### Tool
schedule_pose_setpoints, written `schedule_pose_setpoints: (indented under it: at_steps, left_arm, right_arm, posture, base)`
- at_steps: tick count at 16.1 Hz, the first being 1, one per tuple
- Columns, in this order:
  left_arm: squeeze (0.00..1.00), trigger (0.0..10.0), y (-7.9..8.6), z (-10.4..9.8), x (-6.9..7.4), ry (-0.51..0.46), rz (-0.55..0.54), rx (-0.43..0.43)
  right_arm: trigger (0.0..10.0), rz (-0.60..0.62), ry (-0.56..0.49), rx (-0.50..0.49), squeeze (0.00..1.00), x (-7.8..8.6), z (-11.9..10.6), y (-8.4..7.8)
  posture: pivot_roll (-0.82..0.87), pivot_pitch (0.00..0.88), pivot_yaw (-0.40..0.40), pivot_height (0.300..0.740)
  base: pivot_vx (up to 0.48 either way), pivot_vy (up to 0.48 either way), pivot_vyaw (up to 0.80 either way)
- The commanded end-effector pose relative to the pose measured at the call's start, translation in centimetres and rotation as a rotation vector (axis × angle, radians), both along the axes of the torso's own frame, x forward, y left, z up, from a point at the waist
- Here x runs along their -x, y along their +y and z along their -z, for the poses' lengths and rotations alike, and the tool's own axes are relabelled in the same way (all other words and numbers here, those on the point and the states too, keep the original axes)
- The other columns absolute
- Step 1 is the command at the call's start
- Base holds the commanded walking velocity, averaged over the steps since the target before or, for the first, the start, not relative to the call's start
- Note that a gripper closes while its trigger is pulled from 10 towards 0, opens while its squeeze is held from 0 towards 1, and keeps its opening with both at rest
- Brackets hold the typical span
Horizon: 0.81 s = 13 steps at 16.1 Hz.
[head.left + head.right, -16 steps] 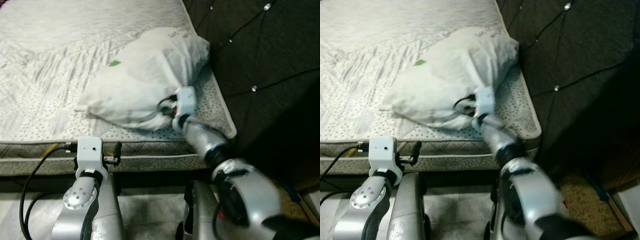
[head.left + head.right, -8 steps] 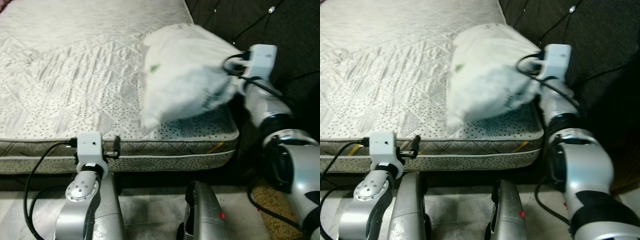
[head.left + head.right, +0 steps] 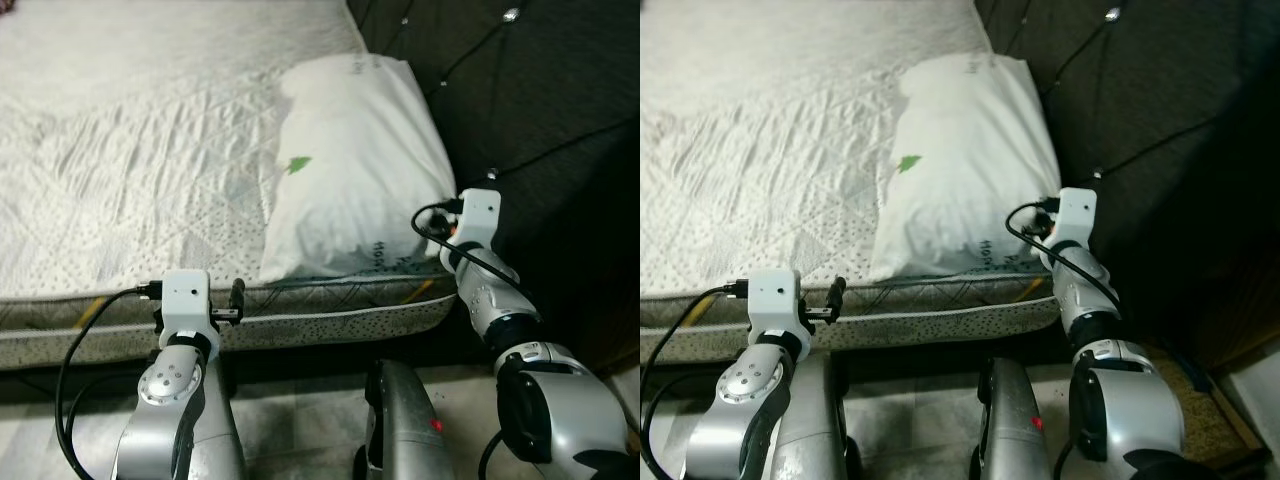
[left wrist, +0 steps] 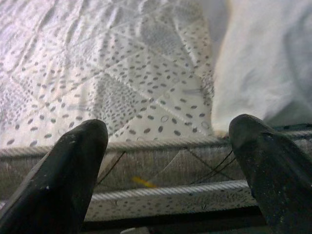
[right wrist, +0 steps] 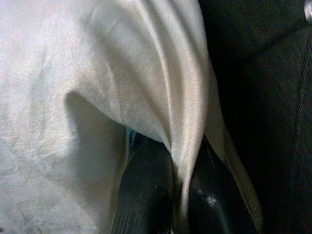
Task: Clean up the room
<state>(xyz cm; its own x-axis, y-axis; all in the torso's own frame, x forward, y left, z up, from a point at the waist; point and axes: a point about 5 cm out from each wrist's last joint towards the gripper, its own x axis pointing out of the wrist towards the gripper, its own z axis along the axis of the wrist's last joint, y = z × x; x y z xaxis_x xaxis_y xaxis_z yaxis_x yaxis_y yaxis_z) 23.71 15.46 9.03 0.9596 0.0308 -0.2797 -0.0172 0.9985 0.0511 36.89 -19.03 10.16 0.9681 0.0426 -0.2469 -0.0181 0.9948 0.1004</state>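
A white pillow (image 3: pixel 352 170) with a small green leaf mark lies flat on the quilted mattress (image 3: pixel 130 170), at its right end against the dark headboard. My right gripper (image 5: pixel 178 195) is shut on a fold of the pillow's cloth, pinched between its two black fingers (image 5: pixel 146 195). In the eye views that gripper (image 3: pixel 440 238) sits at the pillow's near right corner, by the mattress edge. My left gripper (image 4: pixel 165 161) is open, fingers wide apart, held just in front of the mattress's near side (image 3: pixel 236 300), touching nothing.
The dark tufted headboard (image 3: pixel 540 100) rises right beside the pillow and my right arm. Below the mattress edge lie a tiled floor (image 3: pixel 300 420) and my own legs. A brownish mat (image 3: pixel 1200 400) lies on the floor at the right.
The right gripper swung the pillow up and to the right, then lowered it; it now lies flat along the headboard. The left arm stayed put. The camera shifted slightly.
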Motion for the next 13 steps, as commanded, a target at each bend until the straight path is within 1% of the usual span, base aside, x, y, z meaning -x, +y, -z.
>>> schedule_pose_setpoints:
  at_steps: [1,2,3,4,5,6,7,8,9,10,11,12,13]
  left_arm:
    - [0.00,10.0,0.3,-0.2,-0.3,-0.008,-0.001,-0.009]
    - [0.00,10.0,0.3,-0.4,-0.6,-0.016,-0.001,-0.010]
    - [0.00,10.0,0.2,-0.5,-0.8,-0.021,0.003,-0.012]
    - [0.00,10.0,0.2,-0.5,-0.9,-0.022,0.004,-0.012]
    - [0.00,10.0,0.1,-0.4,-0.8,-0.022,0.003,-0.011]
    - [0.00,10.0,0.1,-0.4,-0.7,-0.021,0.002,-0.010]
    - [0.00,10.0,0.0,-0.2,-0.5,-0.016,0.002,-0.009]
    - [0.00,10.0,0.0,-0.1,-0.4,-0.014,0.002,-0.008]
    - [0.00,10.0,0.1,-0.2,-0.5,-0.014,0.001,-0.012]
    - [0.00,10.0,0.3,-0.2,-0.6,-0.015,-0.003,-0.016]
    - [0.00,10.0,0.4,-0.2,-0.6,-0.015,-0.007,-0.019]
    - [0.00,10.0,0.5,-0.2,-0.6,-0.015,-0.009,-0.021]
    - [0.00,10.0,0.5,-0.2,-0.5,-0.015,-0.011,-0.023]
  right_arm:
    - [0.0,-0.064,0.011,-0.002,0.00,0.0,0.2,1.2]
    - [0.0,-0.018,-0.016,0.025,0.00,-0.7,-1.0,0.0]
    - [0.0,0.073,-0.050,0.055,0.00,-1.3,-2.7,-2.1]
    - [0.0,0.139,-0.077,0.083,0.00,-1.5,-4.0,-3.9]
    - [0.0,0.246,-0.118,0.129,0.00,-1.7,-6.5,-7.0]
    - [0.0,0.267,-0.133,0.143,0.00,-1.8,-7.3,-7.7]
    - [0.0,0.334,-0.186,0.205,0.00,-1.8,-10.3,-10.1]
    - [0.0,0.367,-0.204,0.216,0.00,-1.8,-11.5,-11.0]
    - [0.0,0.422,-0.229,0.252,0.00,-1.5,-13.2,-12.5]
    - [0.0,0.452,-0.237,0.255,0.00,-1.2,-13.7,-13.2]
    - [0.0,0.463,-0.237,0.255,0.00,-1.0,-13.7,-13.6]
    - [0.0,0.479,-0.229,0.254,0.00,-0.7,-13.2,-14.1]
    - [0.0,0.472,-0.194,0.259,0.00,-0.3,-11.6,-14.1]
  posture:
    - [0.00,0.000,-0.026,0.542]
    - [0.00,0.000,-0.021,0.542]
    - [0.00,0.000,-0.019,0.542]
    - [0.00,0.000,-0.021,0.542]
    - [0.00,0.000,-0.023,0.542]
    - [0.01,0.000,-0.026,0.542]
    - [0.00,0.000,-0.027,0.542]
    - [0.00,0.000,-0.027,0.542]
    - [0.01,0.000,-0.030,0.542]
    - [0.01,0.000,-0.030,0.542]
    - [0.01,0.000,-0.035,0.542]
    - [0.01,0.000,-0.035,0.542]
    - [0.01,0.000,-0.038,0.542]
  base:
    - [0.000,0.000,0.00]
    - [0.000,0.000,0.00]
    - [0.000,0.000,0.00]
    - [0.000,0.000,0.00]
    - [0.000,0.000,0.00]
    - [0.000,0.000,0.00]
    - [0.000,0.000,0.00]
    - [0.000,0.000,0.00]
    - [0.000,0.000,0.00]
    - [0.000,0.000,0.00]
    - [0.000,0.000,0.00]
    - [0.000,0.000,0.00]
    - [0.000,0.000,0.00]
